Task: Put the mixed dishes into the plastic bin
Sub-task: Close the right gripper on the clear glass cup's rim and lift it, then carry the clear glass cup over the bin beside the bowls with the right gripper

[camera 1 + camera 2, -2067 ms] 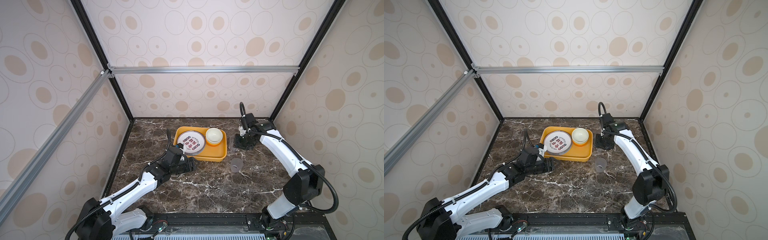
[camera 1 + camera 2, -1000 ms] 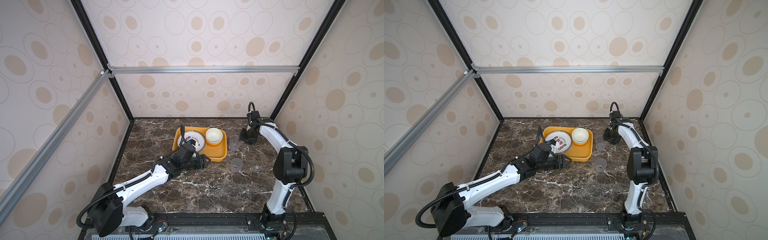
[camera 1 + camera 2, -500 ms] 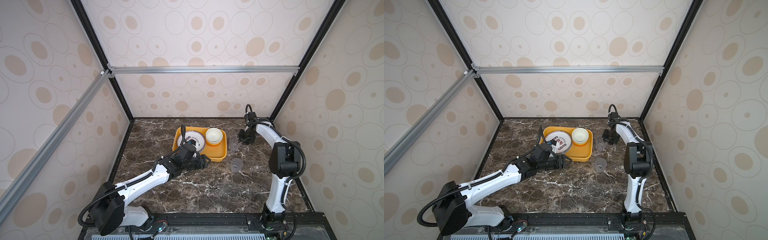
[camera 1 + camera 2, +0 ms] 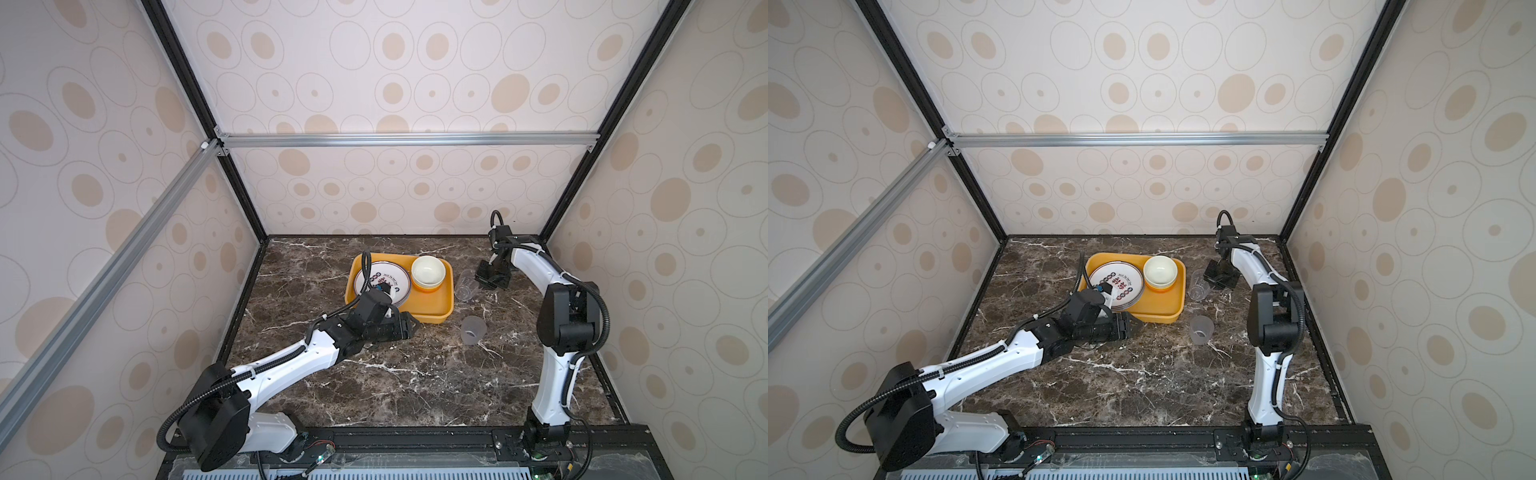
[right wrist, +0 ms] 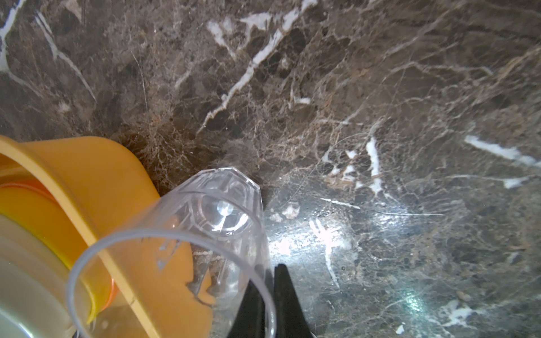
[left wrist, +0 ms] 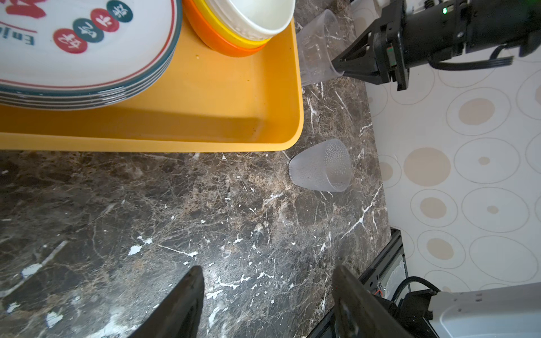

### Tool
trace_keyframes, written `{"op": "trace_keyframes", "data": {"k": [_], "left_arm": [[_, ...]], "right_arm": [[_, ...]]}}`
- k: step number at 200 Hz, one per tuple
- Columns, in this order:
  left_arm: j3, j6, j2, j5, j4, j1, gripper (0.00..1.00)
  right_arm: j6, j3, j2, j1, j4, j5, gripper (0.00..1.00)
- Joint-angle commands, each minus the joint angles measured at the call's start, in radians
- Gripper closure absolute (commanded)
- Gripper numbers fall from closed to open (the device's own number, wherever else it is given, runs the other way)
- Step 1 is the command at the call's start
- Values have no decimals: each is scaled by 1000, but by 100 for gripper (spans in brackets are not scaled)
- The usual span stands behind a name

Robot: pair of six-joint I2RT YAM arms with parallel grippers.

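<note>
The plastic bin holds a stack of white plates with red-black characters and nested bowls, off-white on top. Just outside the bin's right wall a clear cup leans tilted. My right gripper is shut on its rim, one finger inside and one outside. A frosted greyish cup stands on the marble off the bin's near right corner. My left gripper is open and holds nothing, well above the table short of that cup.
Dark marble tabletop inside patterned walls. The right wall runs close behind my right arm. The left arm lies across the table in front of the bin. A black rail marks the front edge.
The right gripper has closed onto the clear cup's rim. The left arm and its open gripper have moved a little to the right.
</note>
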Motion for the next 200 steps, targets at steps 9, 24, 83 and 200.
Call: {"op": "trace_keyframes", "data": {"k": [9,24,83,200], "left_arm": [[-13,-7,-35,-17,24,-7,31],[-24,-12,-45,-23,27,-7,31],[-61,-34,-97,-62,31,-5,31],[-105,-52,-192,-105,-4,33,31]], "right_arm": [[-18,0,-37,-6,-40,18,95],[-24,-5,-59,-3,-48,23,96],[-54,-29,-179,7,-86,22,98],[-122,-41,-356,123,-177,-19,98]]}}
